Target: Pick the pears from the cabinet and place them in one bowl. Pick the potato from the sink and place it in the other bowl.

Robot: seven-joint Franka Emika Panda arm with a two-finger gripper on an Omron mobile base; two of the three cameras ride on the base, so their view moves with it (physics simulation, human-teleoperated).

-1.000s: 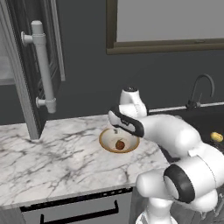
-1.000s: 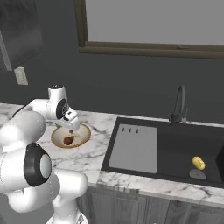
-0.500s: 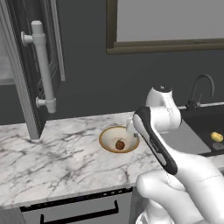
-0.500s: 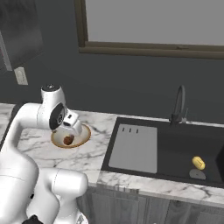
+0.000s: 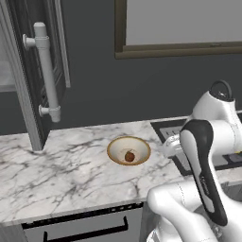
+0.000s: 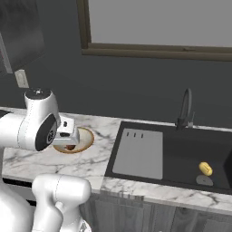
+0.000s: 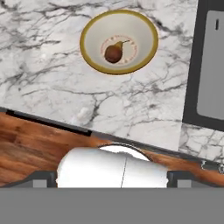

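Brown pear in the tan bowl, gripper released above the counter.

The brown pear (image 7: 113, 53) lies at the centre of the cream-tan bowl (image 7: 91, 30) on the marble counter (image 5: 56, 175), near the sink (image 6: 181, 154). The gripper (image 6: 68, 134) hovers beside the bowl, jaws spread, holding nothing. The cabinet (image 5: 33, 71) door stands open over the counter's left end. The potato (image 6: 205, 168) lies in the basin's right corner, well apart from the bowl.
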